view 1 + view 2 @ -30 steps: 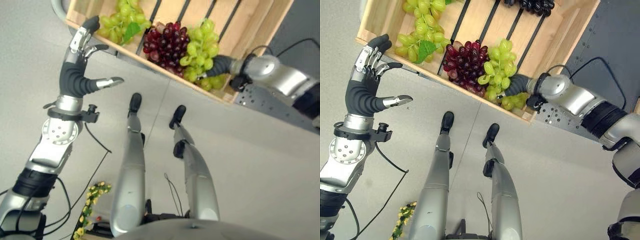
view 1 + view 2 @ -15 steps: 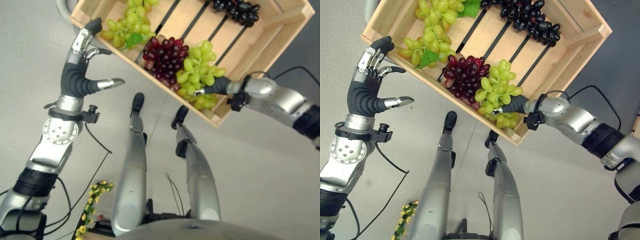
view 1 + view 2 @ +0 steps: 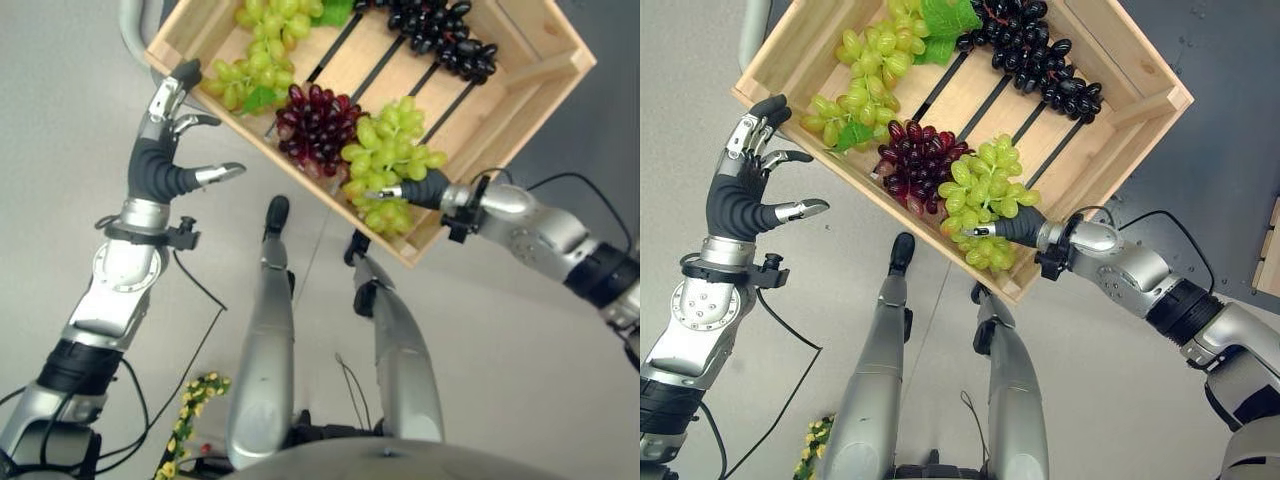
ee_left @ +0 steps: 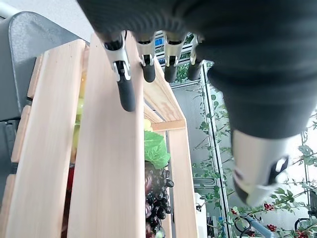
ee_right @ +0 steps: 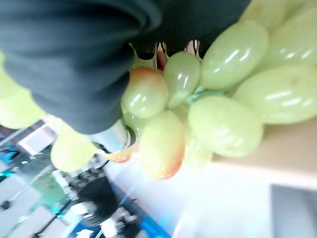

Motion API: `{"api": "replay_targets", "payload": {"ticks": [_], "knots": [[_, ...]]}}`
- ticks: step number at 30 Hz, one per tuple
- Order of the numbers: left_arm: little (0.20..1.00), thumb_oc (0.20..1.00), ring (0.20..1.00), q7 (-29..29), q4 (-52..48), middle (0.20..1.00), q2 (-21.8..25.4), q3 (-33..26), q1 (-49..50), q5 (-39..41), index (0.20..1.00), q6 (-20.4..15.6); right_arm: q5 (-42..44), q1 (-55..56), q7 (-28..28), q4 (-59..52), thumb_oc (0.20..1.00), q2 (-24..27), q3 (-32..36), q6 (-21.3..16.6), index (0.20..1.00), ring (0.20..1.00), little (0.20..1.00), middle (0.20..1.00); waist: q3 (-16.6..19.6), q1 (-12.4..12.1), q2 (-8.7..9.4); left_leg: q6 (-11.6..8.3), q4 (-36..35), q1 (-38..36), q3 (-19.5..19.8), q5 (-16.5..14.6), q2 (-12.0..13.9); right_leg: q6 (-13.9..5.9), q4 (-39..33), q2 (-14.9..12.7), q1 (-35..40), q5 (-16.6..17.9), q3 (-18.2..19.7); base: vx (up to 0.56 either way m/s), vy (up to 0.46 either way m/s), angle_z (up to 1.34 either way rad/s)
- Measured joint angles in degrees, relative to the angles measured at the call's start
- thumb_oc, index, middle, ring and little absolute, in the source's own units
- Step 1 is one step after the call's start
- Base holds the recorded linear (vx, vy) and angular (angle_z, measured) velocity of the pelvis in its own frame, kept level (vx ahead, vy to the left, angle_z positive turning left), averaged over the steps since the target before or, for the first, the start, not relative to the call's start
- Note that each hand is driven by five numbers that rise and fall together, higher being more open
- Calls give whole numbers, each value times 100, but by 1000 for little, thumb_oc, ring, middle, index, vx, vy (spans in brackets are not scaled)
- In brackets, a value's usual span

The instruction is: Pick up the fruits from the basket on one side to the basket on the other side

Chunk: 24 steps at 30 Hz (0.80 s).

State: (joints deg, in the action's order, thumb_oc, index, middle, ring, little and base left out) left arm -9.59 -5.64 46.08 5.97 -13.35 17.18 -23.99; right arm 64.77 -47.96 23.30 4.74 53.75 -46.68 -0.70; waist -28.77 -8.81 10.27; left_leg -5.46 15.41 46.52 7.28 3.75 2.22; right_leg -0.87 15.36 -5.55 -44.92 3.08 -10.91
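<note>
I see a slatted wooden crate [image 3: 1118,108] holding four grape bunches: a black bunch [image 3: 1040,50] at the far side, a long green bunch [image 3: 865,75] with a green leaf [image 3: 943,17] along the left, a red bunch [image 3: 915,165] near the front wall, and a second green grape bunch [image 3: 985,195] just right of the red one, touching it. My right hand [image 3: 1015,229] reaches into the crate's near right part and is buried in that second green bunch; the thumb tip sticks out over the grapes, and in the right wrist view green grapes [image 5: 218,124] press right up against the dark cover, but the fingers are hidden among them, so I cannot tell if they have closed. The bunch is just over the crate's near right part. My left hand [image 3: 160,165] is raised just outside the crate's left front wall [image 4: 106,163], fingers straight and spread, thumb out to the side, holding nothing.
</note>
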Motion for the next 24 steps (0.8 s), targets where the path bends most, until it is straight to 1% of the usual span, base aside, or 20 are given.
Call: {"api": "replay_targets", "payload": {"ticks": [3,6,13,19,21,24], "knots": [[1000,1000,1000,50,83,1000,-4,66,52,0,1000,137,21,106,-15,-22,200,-25,170,-67,200,200,200,200,-1,10,-2,3,-48,-214,-32,0,-4,-11,-3,-10,188,-8,19,0,0,0],[1000,1000,1000,99,97,1000,-15,92,155,-1,1000,169,42,311,-21,-34,200,-76,391,-113,200,200,200,200,-1,7,-2,7,-52,-323,-46,4,-5,-39,18,-11,278,-33,29,0,0,0],[1000,1000,1000,120,102,1000,-22,77,285,-4,1000,187,67,468,-23,-67,200,-82,476,-125,200,200,200,200,-3,12,-4,8,-41,-400,-89,3,-2,-46,73,-13,310,-45,86,-3,2,-2],[1000,1000,1000,119,70,1000,-136,35,318,-12,1000,185,70,650,-58,-159,200,-83,812,-145,200,200,200,200,-4,13,-5,9,-46,-399,-90,3,-5,-46,70,-16,308,-45,87,0,0,0],[1000,1000,1000,116,37,1000,-227,-23,376,-15,1000,182,75,789,-99,-226,200,-81,1073,-162,200,200,200,200,-7,19,-5,12,-47,-401,-92,5,-5,-46,70,-16,310,-45,87,0,0,0],[1000,1000,1000,113,15,1000,-230,-46,415,-15,1000,182,117,793,-131,-227,200,-65,1145,-214,200,200,200,200,-8,28,-5,12,-54,-405,-93,4,2,-44,68,-8,311,-46,88,0,0,0]]}}
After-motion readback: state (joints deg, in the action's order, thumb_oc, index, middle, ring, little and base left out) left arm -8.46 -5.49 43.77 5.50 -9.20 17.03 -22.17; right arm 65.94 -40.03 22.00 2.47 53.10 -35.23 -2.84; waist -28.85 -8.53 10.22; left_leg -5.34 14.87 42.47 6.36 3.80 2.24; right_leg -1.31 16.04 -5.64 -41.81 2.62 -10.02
